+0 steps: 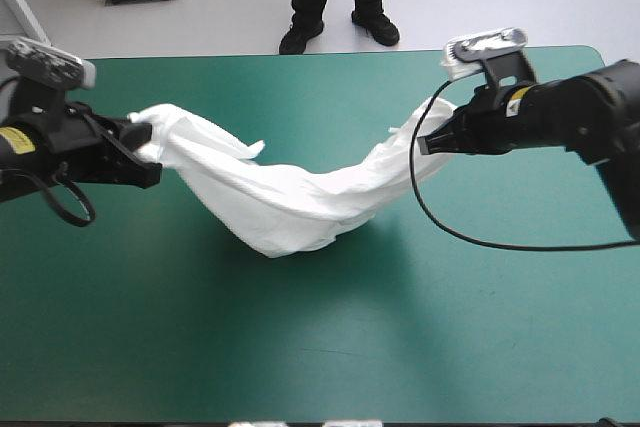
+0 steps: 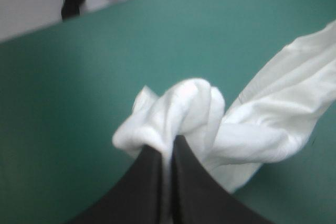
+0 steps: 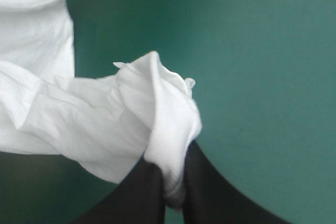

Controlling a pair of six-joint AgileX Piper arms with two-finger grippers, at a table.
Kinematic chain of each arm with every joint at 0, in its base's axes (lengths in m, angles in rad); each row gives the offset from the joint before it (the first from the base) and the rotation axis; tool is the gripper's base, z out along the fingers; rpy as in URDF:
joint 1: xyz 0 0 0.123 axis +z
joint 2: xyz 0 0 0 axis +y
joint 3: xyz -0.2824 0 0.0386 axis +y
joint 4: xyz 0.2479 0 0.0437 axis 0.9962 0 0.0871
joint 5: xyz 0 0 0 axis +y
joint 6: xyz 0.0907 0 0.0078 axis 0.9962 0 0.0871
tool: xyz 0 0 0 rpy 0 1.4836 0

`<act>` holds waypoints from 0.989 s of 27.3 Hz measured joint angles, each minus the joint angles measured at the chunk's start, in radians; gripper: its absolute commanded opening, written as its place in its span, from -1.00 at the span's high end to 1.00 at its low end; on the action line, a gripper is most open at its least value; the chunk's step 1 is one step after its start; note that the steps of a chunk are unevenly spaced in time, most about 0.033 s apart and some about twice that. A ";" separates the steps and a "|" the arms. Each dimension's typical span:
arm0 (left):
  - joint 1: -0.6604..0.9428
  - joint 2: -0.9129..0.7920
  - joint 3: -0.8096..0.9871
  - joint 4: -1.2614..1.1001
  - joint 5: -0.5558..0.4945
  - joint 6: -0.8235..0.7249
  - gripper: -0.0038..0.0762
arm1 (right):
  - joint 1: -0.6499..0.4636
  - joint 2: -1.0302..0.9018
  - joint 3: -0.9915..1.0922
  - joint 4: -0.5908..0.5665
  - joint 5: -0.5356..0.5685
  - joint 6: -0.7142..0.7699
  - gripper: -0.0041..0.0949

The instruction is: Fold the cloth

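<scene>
Both ends of the T-shirt are pinched: the left gripper has its black fingers all but closed on a bunched white fold near the table's left edge, and the right gripper clamps another gathered end toward the far right corner. Between them the T-shirt sags as one long band, its long axis running left to right across the table, the middle drooping lowest, but clear of the teal-green cover near the centre. Its soft, creased fabric is twisted into ropey folds at each grip, with a loose flap free beside the right hold. The cover lies smooth and matte.
</scene>
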 measured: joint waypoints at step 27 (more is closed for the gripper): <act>0.000 -0.143 -0.387 -0.133 0.012 -0.089 0.93 | 0.000 -0.333 -0.339 0.121 0.001 0.059 0.94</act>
